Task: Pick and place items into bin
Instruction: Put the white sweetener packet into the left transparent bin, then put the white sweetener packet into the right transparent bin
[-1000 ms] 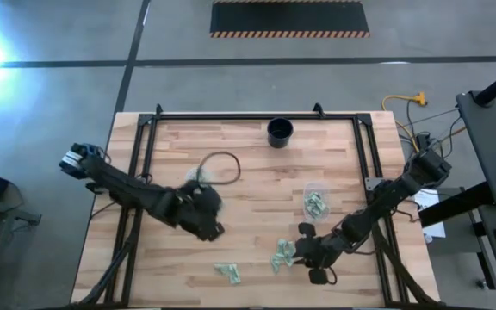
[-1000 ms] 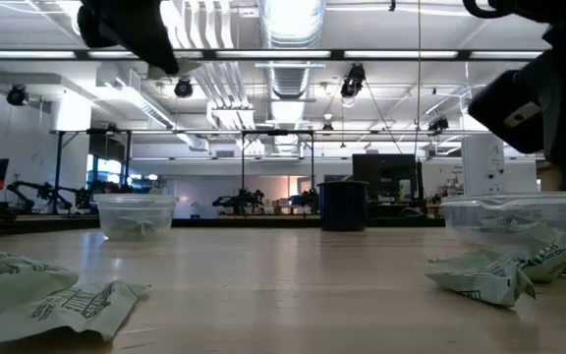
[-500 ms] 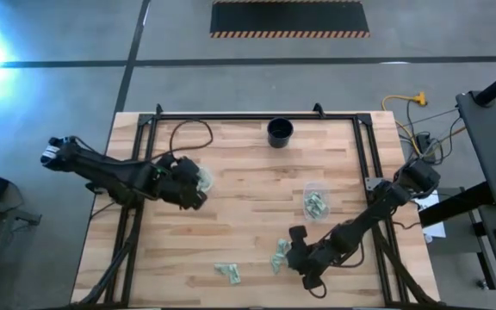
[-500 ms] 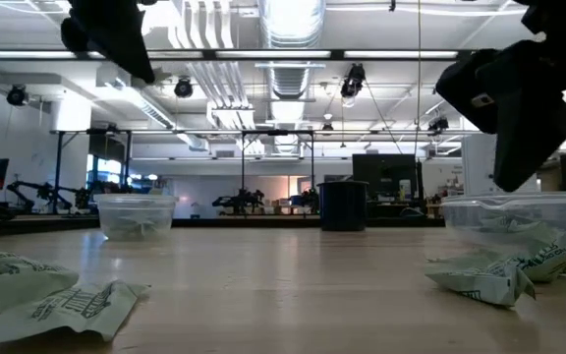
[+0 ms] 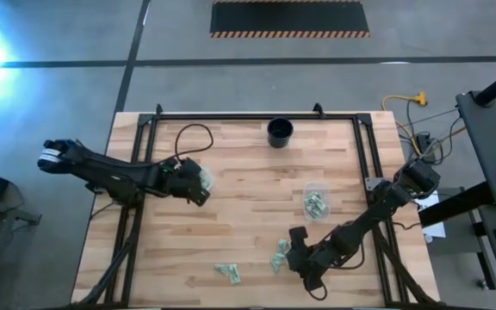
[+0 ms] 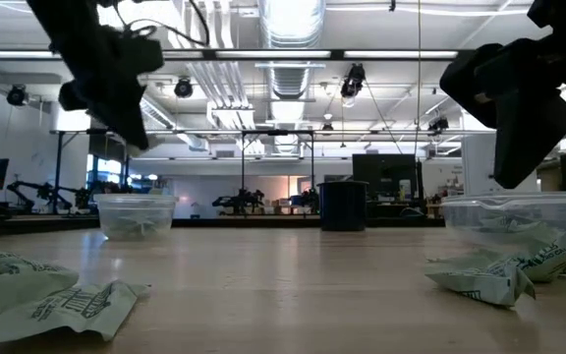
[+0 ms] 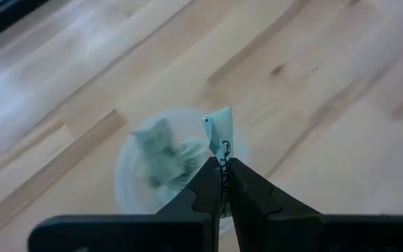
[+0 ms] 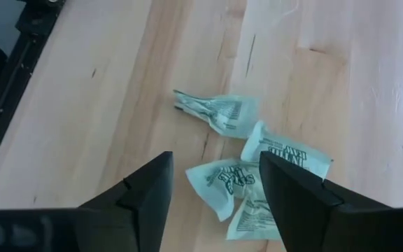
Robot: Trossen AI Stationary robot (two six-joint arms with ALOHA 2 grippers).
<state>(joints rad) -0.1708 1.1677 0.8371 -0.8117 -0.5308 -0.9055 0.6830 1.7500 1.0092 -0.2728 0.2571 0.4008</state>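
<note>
My left gripper (image 7: pixel 222 183) is shut on a pale green and white packet (image 7: pixel 219 133) and hangs over the left clear tub (image 7: pixel 161 164), which holds other packets. In the high view this gripper (image 5: pixel 198 188) is at the tub (image 5: pixel 205 178), left of the table's middle. My right gripper (image 8: pixel 215 189) stands open above a small heap of packets (image 8: pixel 247 178) lying flat on the wood near the front edge (image 5: pixel 280 254). Its fingers reach down on either side of the heap and touch nothing. My left gripper pinches the packet between its two fingers by one end (image 7: pixel 222 159). The other end (image 7: pixel 217 120) sticks out past the fingertips. The fingers slant down from the table's left side. The packet is lifted clear, above the tub's open mouth.
A second clear tub (image 5: pixel 316 201) with packets stands right of the middle. A black cup (image 5: pixel 280 132) sits at the far edge. Two more packets (image 5: pixel 227 272) lie near the front edge. Dark frame rails (image 5: pixel 145 155) run along the table's sides.
My left gripper has carried the packet from the middle of the table toward the far left, sinking until it hangs over the left tub. My right gripper has shifted a little toward the table's left and turned, over the heap of packets.
</note>
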